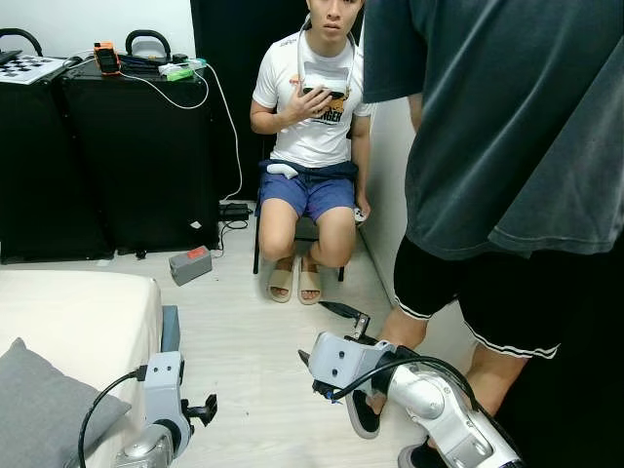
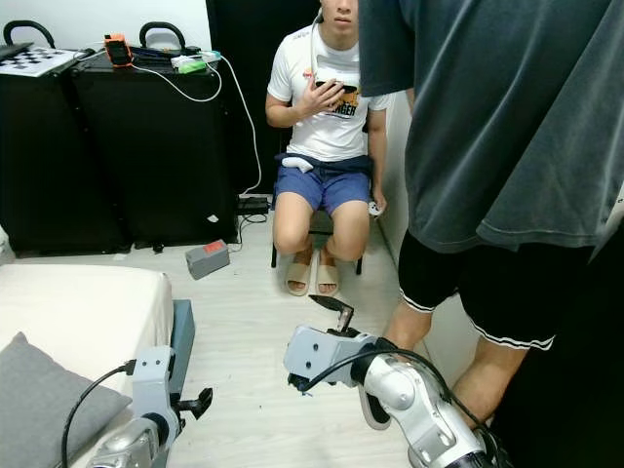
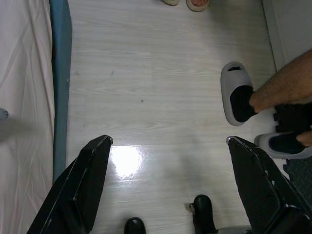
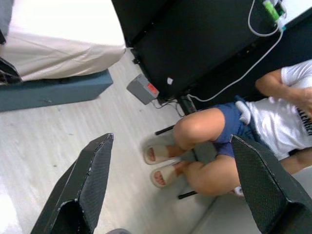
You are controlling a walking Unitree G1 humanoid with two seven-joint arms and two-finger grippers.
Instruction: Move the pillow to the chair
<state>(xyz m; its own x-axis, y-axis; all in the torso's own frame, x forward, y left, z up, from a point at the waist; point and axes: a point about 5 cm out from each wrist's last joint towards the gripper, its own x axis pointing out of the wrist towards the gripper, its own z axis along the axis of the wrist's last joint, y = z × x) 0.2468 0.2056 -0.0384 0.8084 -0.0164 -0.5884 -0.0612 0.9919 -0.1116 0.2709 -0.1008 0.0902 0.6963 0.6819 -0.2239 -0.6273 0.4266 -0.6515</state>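
The grey pillow (image 1: 44, 409) lies on the cream bed (image 1: 78, 312) at the near left, just left of my left arm. My left gripper (image 3: 169, 141) hangs low beside the bed edge, open, with bare wooden floor between its fingers. The chair (image 1: 305, 230) stands across the room against a dark curtain, and a seated person (image 1: 312, 117) occupies it, so little more than its legs shows. My right gripper (image 4: 173, 139) is held out over the floor toward that chair, open and holding nothing.
A second person (image 1: 507, 146) in a dark shirt and shorts stands close on my right, slippered feet (image 3: 236, 95) beside my arms. Black cases (image 1: 127, 156) with cables line the far left wall. A grey box (image 1: 189, 264) sits on the floor near them.
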